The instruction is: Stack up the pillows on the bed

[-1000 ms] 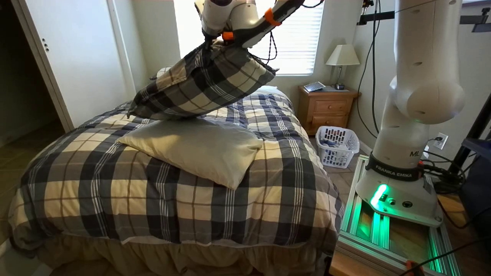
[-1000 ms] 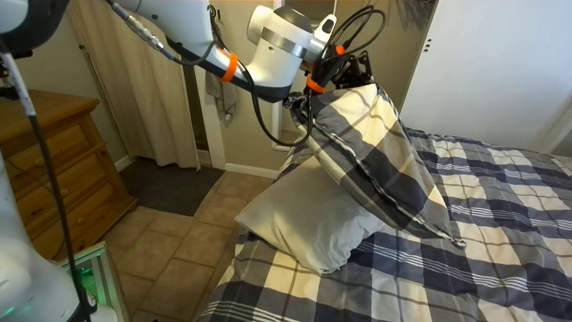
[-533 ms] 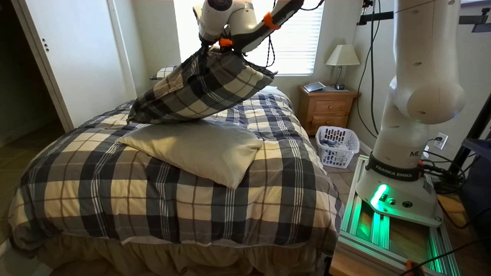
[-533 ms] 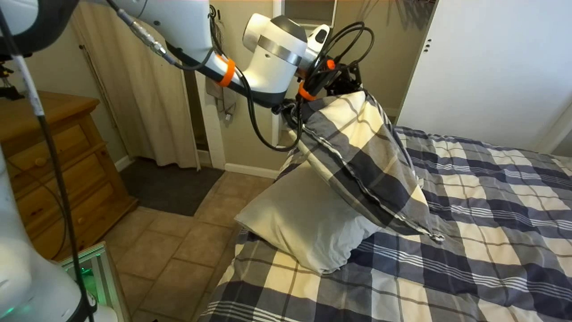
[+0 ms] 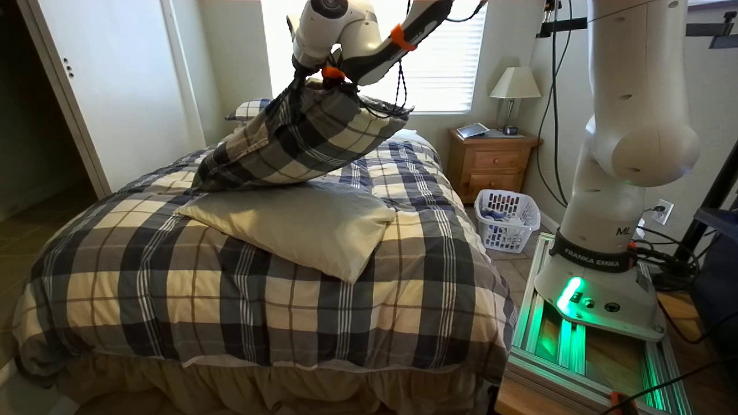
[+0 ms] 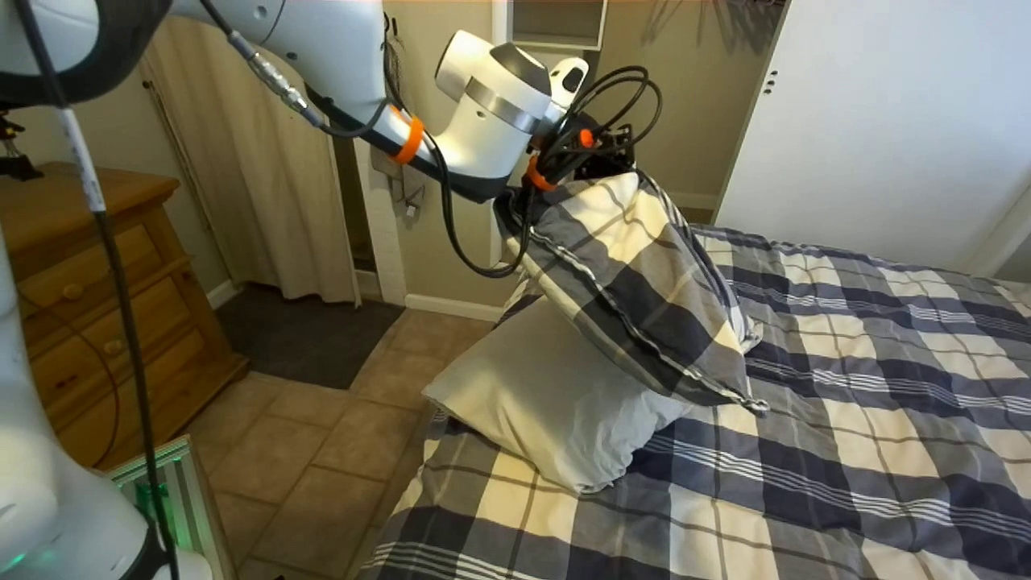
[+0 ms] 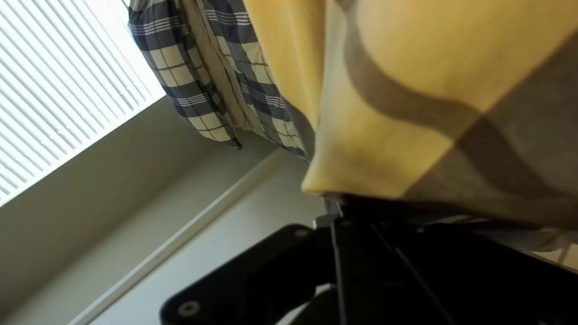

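The black metal gripper (image 7: 347, 213) pinches the upper edge of a plump rectangular pillow (image 6: 644, 274) in a navy, grey and cream plaid cloth case; the grip is dark and partly hidden in the wrist view, but the pillow plainly hangs from it. Beside it droops a black rubbery-looking cable loop (image 6: 493, 274).

This plaid pillow slopes steeply above the far part of a plain cream rectangular cloth pillow (image 5: 300, 225). Its raised end stands clear of the cream pillow; its low end seems to meet the cream pillow's far edge, and in an exterior view a lower corner (image 6: 743, 399) reaches past that edge.

The step in hand looks like laying plaid on cream. To do it well, bring the load back until it sits squarely over the cream pillow, then lower gently and tip the wrist so the slope flattens. The stuffing will likely sag, so let the weight settle before releasing, or it may slide off its low side. Keep the cable out from between the two.

The cream pillow lies on the plaid comforter (image 5: 230, 323) covering the bed (image 5: 259, 380). Well beyond it is probably another plaid pillow (image 5: 251, 108).
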Robot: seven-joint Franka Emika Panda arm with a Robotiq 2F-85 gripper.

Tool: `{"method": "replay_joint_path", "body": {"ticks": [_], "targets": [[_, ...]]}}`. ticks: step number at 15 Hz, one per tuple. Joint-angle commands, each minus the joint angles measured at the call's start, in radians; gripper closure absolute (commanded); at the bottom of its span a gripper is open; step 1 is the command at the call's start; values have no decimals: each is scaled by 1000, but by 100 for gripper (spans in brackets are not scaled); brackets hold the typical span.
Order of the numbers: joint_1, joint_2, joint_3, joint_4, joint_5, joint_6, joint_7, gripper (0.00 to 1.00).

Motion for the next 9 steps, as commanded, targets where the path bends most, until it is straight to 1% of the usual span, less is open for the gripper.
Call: {"method": "replay_joint_path", "body": {"ticks": [1,2,3,4,8,9], "targets": [[-17,-8,25,-10,101,49,-49,99],[-17,-6,30,-14,126,47,-61,73],[-19,-6,35,-20,154,49,-79,72],[-20,-8,39,-22,173,51,-91,67],[-30,-27,51,-22,261,66,-155,37],[-35,-34,58,-29,302,65,-182,31]]}}
